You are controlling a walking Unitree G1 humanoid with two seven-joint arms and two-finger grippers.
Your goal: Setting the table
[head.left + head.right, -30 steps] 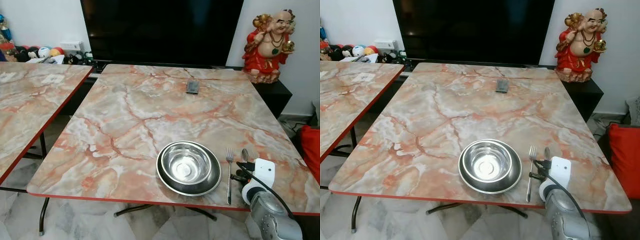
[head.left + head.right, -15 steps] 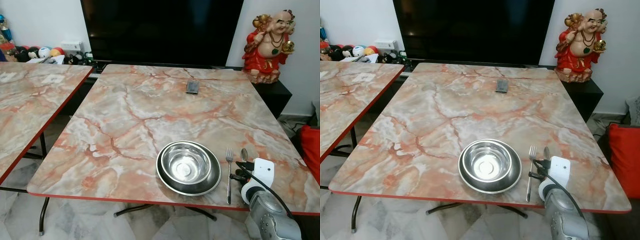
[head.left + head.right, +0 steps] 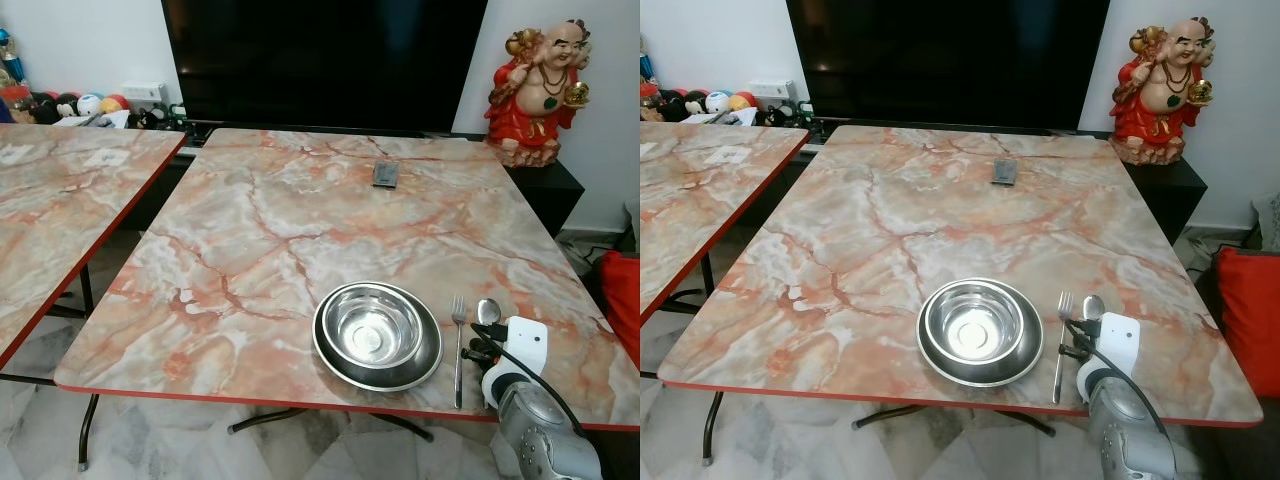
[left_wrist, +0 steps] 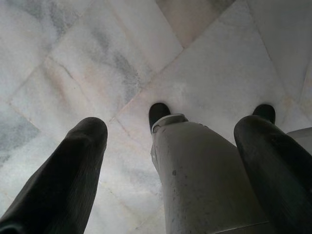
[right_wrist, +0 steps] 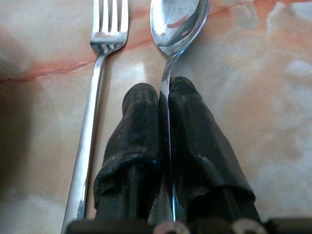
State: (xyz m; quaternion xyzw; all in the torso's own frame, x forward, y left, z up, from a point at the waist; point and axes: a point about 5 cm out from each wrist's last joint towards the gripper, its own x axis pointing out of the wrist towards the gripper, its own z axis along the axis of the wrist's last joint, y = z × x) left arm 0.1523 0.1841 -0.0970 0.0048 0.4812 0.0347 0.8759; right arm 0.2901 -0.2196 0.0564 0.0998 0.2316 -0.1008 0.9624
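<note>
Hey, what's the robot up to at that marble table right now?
It is laying a place setting at the near edge of the marble table. The right gripper is shut on the handle of a spoon, holding it just right of a fork that lies flat on the table. Left of the fork, a steel bowl sits inside a steel plate. The left gripper hangs idle over the floor, fingers apart.
</note>
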